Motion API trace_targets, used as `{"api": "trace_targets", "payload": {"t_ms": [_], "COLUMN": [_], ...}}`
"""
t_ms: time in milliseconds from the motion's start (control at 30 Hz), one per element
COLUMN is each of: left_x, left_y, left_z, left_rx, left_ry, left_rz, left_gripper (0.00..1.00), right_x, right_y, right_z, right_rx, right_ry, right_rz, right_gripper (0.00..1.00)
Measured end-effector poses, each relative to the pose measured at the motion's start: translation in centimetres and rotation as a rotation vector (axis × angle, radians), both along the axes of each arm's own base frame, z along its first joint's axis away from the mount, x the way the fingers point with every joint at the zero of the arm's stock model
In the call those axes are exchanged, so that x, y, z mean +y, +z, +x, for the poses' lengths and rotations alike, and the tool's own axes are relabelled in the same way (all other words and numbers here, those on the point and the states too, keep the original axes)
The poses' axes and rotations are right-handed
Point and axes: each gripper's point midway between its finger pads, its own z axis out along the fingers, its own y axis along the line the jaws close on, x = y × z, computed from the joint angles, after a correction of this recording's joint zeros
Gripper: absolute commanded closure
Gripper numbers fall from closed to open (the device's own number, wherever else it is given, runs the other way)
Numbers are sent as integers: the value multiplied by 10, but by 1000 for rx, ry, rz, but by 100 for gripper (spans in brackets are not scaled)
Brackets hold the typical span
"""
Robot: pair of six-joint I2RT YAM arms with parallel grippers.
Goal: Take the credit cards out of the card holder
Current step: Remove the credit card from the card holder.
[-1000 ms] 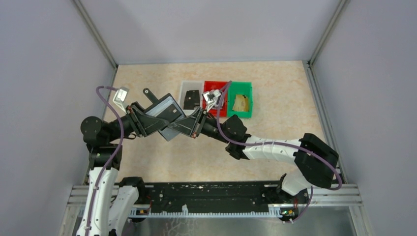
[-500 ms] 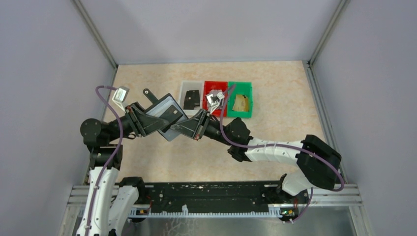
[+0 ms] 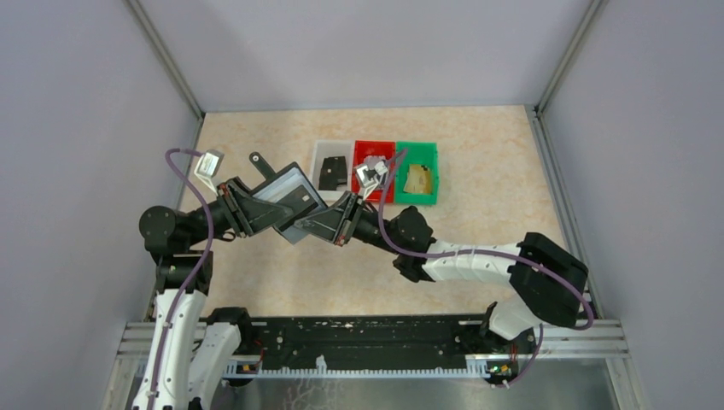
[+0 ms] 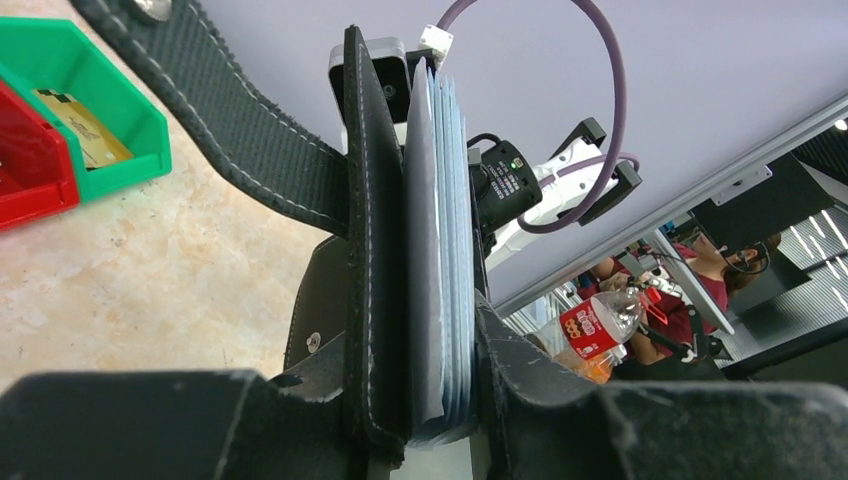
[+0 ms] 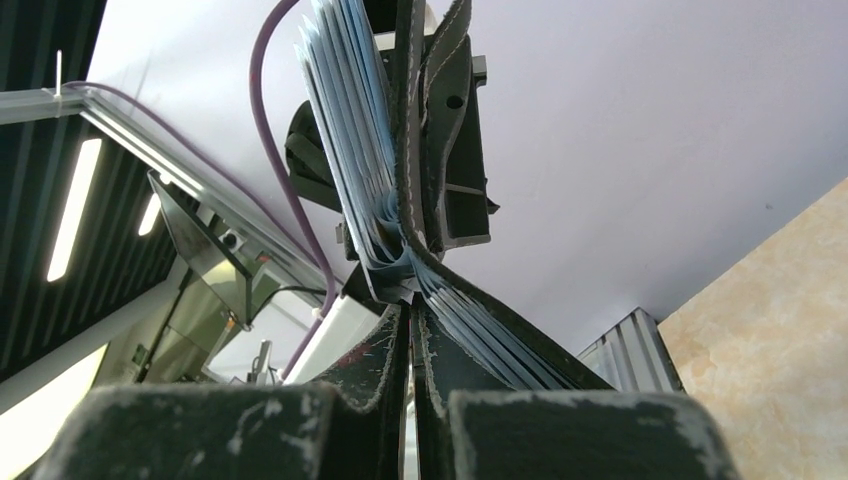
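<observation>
I hold the card holder (image 3: 294, 195) aloft, just left of the red bin (image 3: 373, 147), on its near side. The left gripper (image 4: 425, 400) clamps the panel stack, and the right gripper (image 5: 410, 370) pinches one clear sleeve. The step in hand is spreading the pockets. A dark credit card shows between the panels, so I judge the next move calls for exposing a card edge.

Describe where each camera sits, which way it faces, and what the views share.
Top external: above and behind the arms, looking down on the table; both arms show, the left gripper and right gripper meeting at the card holder.
Left wrist: looks along its own fingers at the card holder edge-on.
Right wrist: looks upward past its own fingers at the card holder.
Shared: all three show the card holder.
</observation>
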Motion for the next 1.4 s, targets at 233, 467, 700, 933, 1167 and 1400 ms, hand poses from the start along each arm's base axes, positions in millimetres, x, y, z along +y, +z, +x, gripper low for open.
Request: {"api": "trace_targets", "payload": {"t_ms": [233, 467, 700, 933, 1167, 1400], "left_x": [0, 0, 0, 0, 0, 1], "left_y": [0, 2, 3, 4, 1, -1], "left_z": [0, -1, -3, -3, -2, 0], "left_rx": [1, 1, -7, -11, -18, -31], "left_ry": [1, -2, -3, -1, 4, 17], "left_rz": [-2, -6, -7, -7, 2, 22], "left_gripper": [73, 79, 80, 80, 83, 85], "right_x": [8, 11, 0, -4, -9, -11], "right_y": [-2, -6, -7, -3, 2, 4], "right_z": [-7, -8, 0, 3, 2, -1], "right_rx": [-12, -1, 13, 3, -20, -45], "right_ry": [31, 28, -23, -31, -39, -34], "right_rz": [20, 23, 41, 48, 35, 19], "right_gripper": [89, 64, 59, 57, 58, 58]}}
